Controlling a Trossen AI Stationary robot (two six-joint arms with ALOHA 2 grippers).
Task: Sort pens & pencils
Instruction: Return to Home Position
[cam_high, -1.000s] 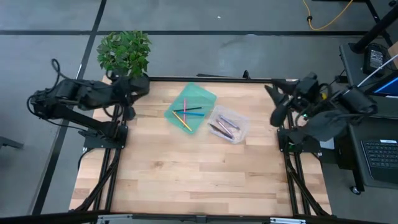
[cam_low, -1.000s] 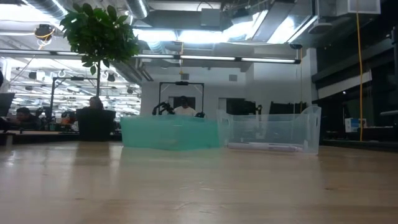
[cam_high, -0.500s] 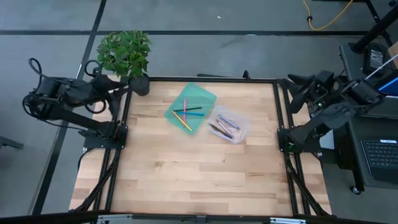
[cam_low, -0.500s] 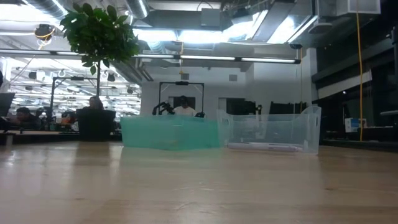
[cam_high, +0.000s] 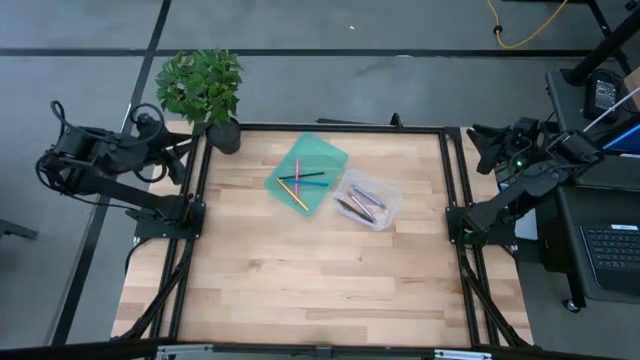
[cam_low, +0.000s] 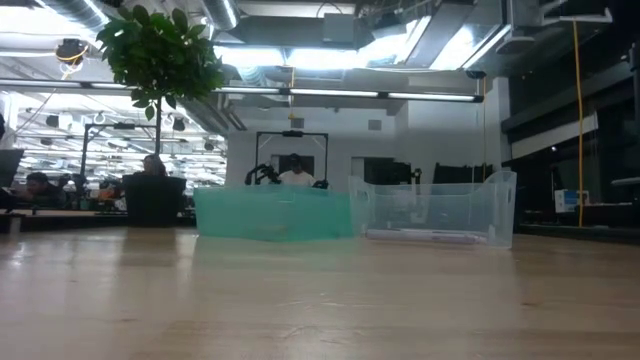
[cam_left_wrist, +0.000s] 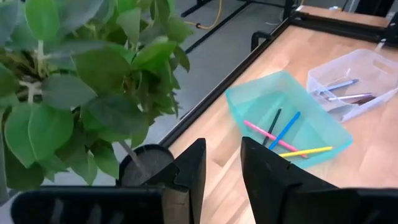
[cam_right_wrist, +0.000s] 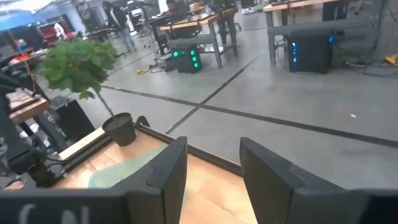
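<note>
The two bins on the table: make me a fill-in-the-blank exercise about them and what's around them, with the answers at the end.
1. The teal bin holds ___ coloured sticks.
2. In the high view, the clear bin sits just to the ___ of the teal bin.
3. In the high view, the potted plant stands at the upper ___ corner of the table.
4. The left gripper and the right gripper are both open and hold ___.

Missing words: four; right; left; nothing
</note>
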